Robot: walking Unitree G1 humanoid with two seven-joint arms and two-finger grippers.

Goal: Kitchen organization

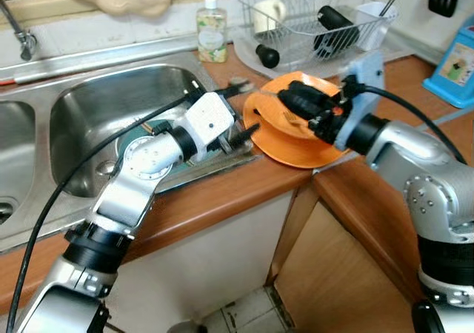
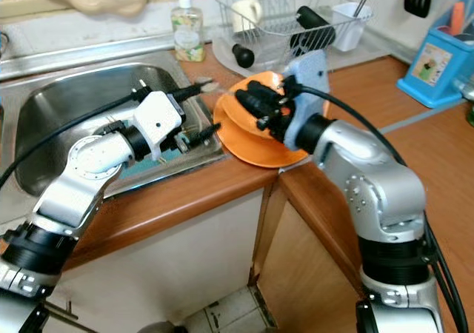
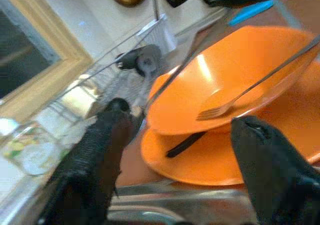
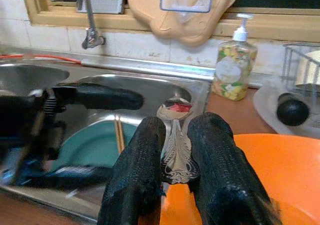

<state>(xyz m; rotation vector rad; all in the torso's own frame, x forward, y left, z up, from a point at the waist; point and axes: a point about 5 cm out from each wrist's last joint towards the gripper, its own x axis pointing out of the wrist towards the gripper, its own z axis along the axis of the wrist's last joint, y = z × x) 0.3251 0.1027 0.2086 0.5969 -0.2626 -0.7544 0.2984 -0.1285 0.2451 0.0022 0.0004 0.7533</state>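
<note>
An orange bowl point(image 3: 225, 80) sits on an orange plate point(image 1: 296, 152) on the wooden counter, just right of the steel sink point(image 1: 96, 100). A fork point(image 3: 220, 110) lies in the bowl. My right gripper point(image 1: 300, 100) hovers over the bowl, shut on a silver spoon point(image 4: 175, 140) whose bowl end sticks out past the fingertips toward the sink. At the sink's right rim my left gripper point(image 1: 241, 111) is open beside the plate, nothing between its fingers. A teal plate point(image 4: 95, 145) lies in the sink below it.
A wire dish rack point(image 1: 318, 15) with a cup, a black item and a white utensil holder stands behind the plate. A soap bottle point(image 1: 212, 26) is at the sink's back corner. A blue box point(image 1: 455, 59) stands far right.
</note>
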